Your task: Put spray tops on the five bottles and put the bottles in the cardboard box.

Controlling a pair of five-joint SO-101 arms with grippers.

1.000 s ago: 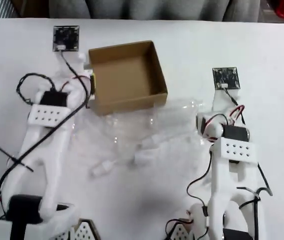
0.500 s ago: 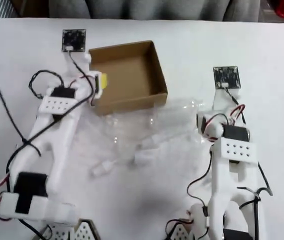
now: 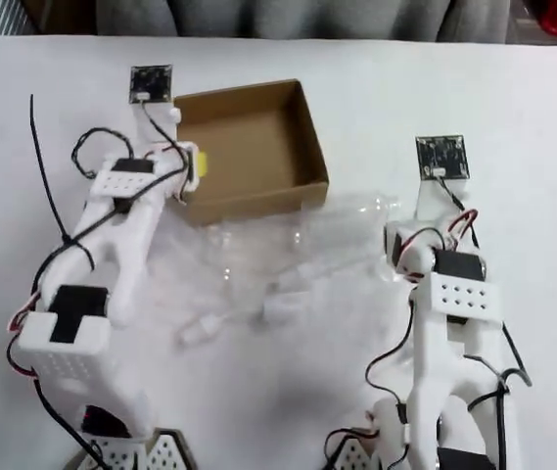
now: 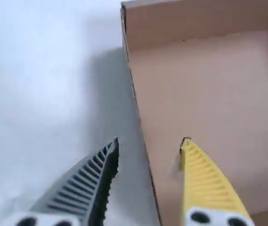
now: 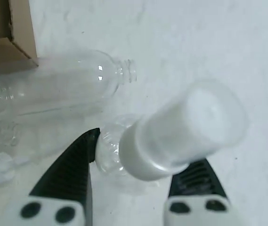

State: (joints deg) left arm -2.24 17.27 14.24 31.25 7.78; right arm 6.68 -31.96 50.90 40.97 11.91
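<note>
Nearest the arm bases, on the white table (image 3: 288, 392), two loose spray tops (image 3: 200, 329) lie beside a heap of clear bottles (image 3: 258, 250) on their sides. Just right of that heap, the right gripper (image 5: 141, 150) holds a capped bottle (image 5: 108, 150), with its fingers pressed against either side and a frosted white top fitted on it. I cannot tell whether this bottle touches the table. Just beyond it lies an uncapped bottle (image 5: 77, 80), its bare neck pointing away from the box. Farther back stands the cardboard box (image 3: 249, 201), upright. At its left wall the left gripper (image 4: 150, 140) is spread wide and straddles the wall, with the yellow finger (image 4: 207, 183) inside the box and the grey finger (image 4: 84, 188) outside over the table.
</note>
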